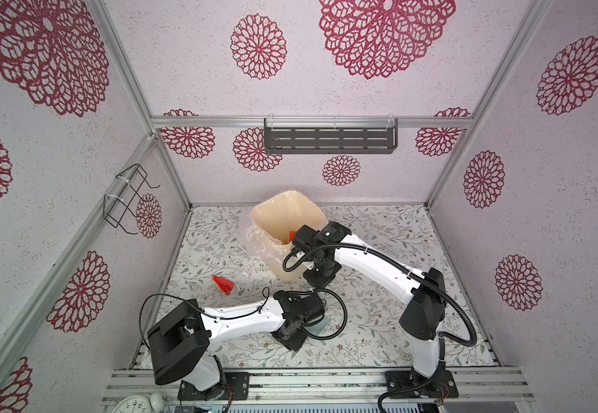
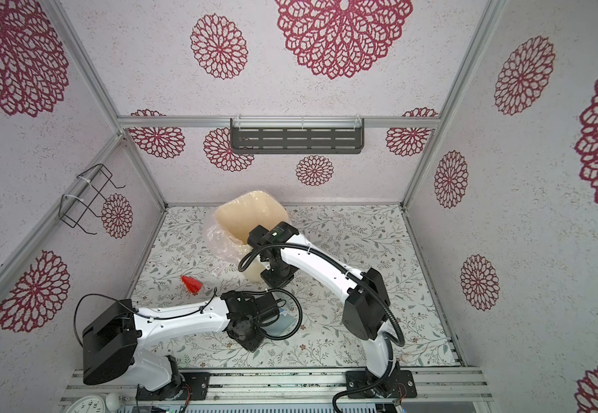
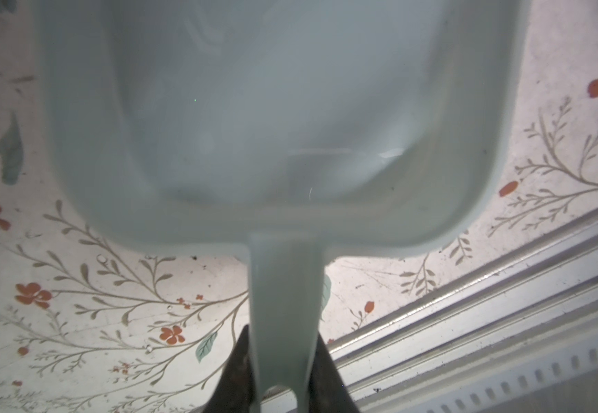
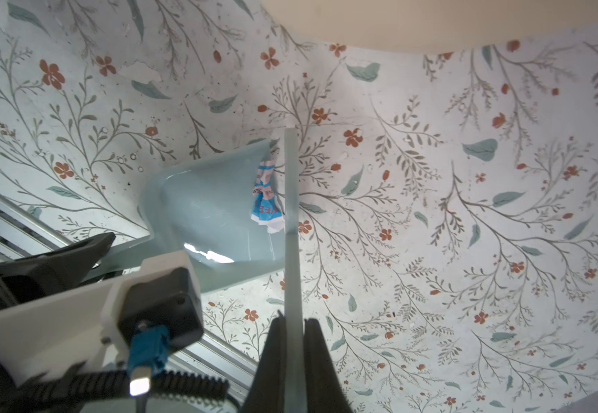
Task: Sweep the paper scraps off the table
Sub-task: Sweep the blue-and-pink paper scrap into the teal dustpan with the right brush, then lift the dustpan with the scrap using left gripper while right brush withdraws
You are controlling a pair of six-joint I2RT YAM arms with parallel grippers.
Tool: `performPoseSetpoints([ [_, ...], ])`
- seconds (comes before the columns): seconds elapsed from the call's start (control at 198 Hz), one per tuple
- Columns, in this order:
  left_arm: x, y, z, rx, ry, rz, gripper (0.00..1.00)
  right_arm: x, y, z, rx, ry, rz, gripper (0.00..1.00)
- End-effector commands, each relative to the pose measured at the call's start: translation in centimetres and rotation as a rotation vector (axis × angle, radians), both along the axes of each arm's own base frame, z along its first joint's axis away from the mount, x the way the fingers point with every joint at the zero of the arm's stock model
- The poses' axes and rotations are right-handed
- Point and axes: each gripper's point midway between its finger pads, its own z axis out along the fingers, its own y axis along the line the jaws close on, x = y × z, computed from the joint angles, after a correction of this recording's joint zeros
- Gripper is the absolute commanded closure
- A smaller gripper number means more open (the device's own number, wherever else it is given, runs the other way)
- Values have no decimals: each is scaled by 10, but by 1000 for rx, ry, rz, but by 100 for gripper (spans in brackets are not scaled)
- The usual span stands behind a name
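Observation:
In the left wrist view, my left gripper is shut on the handle of the pale blue dustpan, which lies low over the table. In the right wrist view, my right gripper is shut on the thin pale brush, seen edge on. The brush presses a white, blue-printed paper scrap against the lip of the dustpan. A red scrap and a small white scrap lie on the table behind the left arm. Red and yellow bits show inside the bin.
A beige bin with a clear liner stands at the back middle, and the right arm reaches over its near side. A wire rack hangs on the left wall and a grey shelf on the back wall. Aluminium rails edge the front.

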Motion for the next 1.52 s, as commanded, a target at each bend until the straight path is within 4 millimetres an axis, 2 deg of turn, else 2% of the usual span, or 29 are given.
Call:
performPoseSetpoints([
  [0.0,4,-1,-4,-3,-5,3,100,-15,19,17,110,41,26,100],
  [0.167,3,-1,-4,-1,-6,3,100,-36,32,38,214,114,29,100],
  [0.303,4,-1,-4,-4,-9,4,100,-46,27,45,219,144,11,100],
  [0.531,5,-1,-5,-1,-17,3,100,-50,17,49,205,146,-17,100],
  [0.627,6,0,-5,-1,-25,5,100,-42,5,50,176,107,-50,100],
  [0.779,9,0,-3,-5,-43,7,100,-26,-16,64,185,47,-130,100],
  [0.915,10,-1,-1,-21,-59,7,100,-22,-42,63,100,6,-166,100],
  [1.148,10,-3,6,-45,-102,-14,100,-13,-76,75,91,-56,-270,100],
  [1.512,10,-13,51,-136,-309,-75,100,1,-121,84,197,-134,-466,100],
])
